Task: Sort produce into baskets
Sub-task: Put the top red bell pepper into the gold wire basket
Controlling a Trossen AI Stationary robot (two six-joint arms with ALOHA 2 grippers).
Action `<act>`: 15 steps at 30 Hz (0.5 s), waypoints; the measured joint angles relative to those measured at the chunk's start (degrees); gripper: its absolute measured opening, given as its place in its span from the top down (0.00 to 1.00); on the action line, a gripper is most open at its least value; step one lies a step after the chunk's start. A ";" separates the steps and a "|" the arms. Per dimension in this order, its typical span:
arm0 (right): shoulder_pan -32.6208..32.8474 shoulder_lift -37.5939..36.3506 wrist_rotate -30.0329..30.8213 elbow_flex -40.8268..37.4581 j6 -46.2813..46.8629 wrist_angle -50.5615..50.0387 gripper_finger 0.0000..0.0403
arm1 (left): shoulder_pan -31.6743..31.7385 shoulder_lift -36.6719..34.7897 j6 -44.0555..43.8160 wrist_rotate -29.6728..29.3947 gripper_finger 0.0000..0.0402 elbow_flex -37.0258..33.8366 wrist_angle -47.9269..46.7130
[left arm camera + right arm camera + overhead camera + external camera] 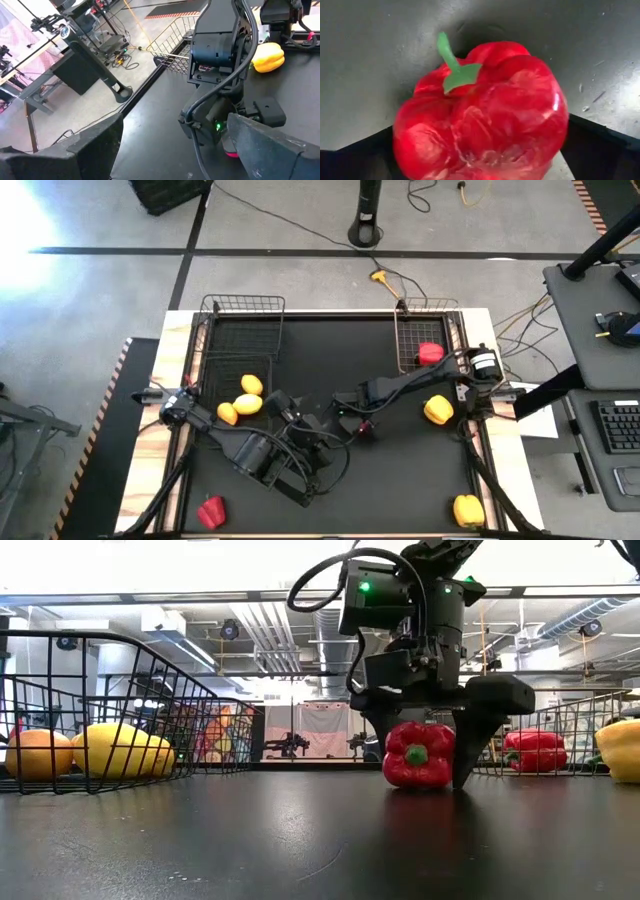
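A red pepper (pixel 418 755) lies on the black table top near its middle, stem toward the near edge. It also shows in the high view (pixel 368 427) and fills the right wrist view (pixel 485 115). My right gripper (pixel 420 765) reaches down over it, one finger on each side. My left gripper (pixel 318 448) hovers open and empty just left of it. Its spread fingers show in the left wrist view (pixel 165 150). The left basket (pixel 215 375) holds three yellow pieces (pixel 247 404). The far-right basket (pixel 405 340) holds a red pepper (pixel 431 353). My right gripper has the red pepper's two opposite sides (pixel 452 755) between its two fingers (pixel 475 745), which come from above and point down, their tips at the table. The pepper still rests on the table on its side.
A yellow pepper (pixel 437 410) lies at the right of the table and another (pixel 468 508) lies at the near right corner. A red pepper (pixel 211 511) lies at the near left. A third basket (pixel 243 315) stands at the far left. Cables trail from both arms.
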 joint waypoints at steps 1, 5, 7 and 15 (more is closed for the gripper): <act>0.00 0.00 -0.03 0.00 0.36 0.05 0.07 | 0.00 0.00 -0.04 0.00 0.15 -0.02 0.02; 0.00 -0.86 0.00 0.04 3.00 0.40 0.21 | 0.00 0.01 -0.07 0.00 0.15 -0.15 0.00; 0.00 -1.68 0.01 0.25 4.19 -0.02 0.30 | 0.00 0.02 -0.09 0.00 0.15 -0.15 0.00; -0.41 -8.84 -0.03 1.26 9.27 -9.63 0.36 | 0.01 0.00 0.66 -0.34 0.15 -0.93 0.02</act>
